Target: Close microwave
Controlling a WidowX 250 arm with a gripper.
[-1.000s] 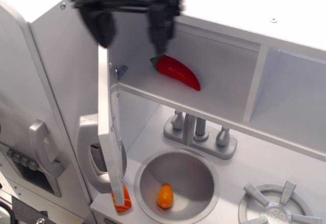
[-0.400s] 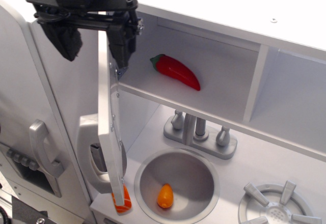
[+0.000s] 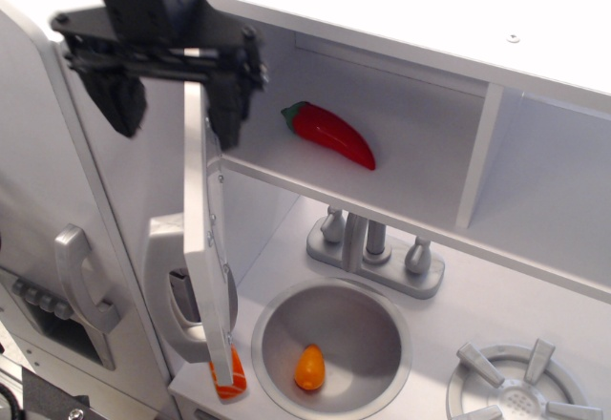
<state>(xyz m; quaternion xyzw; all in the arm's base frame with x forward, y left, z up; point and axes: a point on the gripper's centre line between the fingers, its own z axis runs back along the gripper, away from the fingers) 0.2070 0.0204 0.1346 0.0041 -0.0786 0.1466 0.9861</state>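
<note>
- Overhead, the black gripper (image 3: pixel 175 115) hangs at the upper left with its fingers spread wide, one on each side of the top edge of the microwave door (image 3: pixel 205 248); it grasps nothing.
- One finger (image 3: pixel 116 103) stands well left of the door, the other finger (image 3: pixel 229 110) sits just right of it, at or very near the door's top corner; whether it touches is hard to tell.
- Swung open, the door shows edge-on as a thin light-grey slab running from below the gripper down toward the sink (image 3: pixel 329 344).
- Behind it, the microwave (image 3: pixel 382 167) is an open compartment with a red chili pepper (image 3: pixel 329 135) lying on its shelf.
- To its right, past a divider, is a doorless cubby (image 3: pixel 554 191).
- Below the shelf stands a grey faucet (image 3: pixel 374 248) behind the round sink, where a small orange piece of toy food (image 3: pixel 309 367) rests.
- At the door's lower end an orange-and-white piece (image 3: pixel 229 380) peeks out.
- Lower right shows a grey stove burner (image 3: pixel 520 387); far left, a door with a curved handle (image 3: pixel 81 282).
</note>
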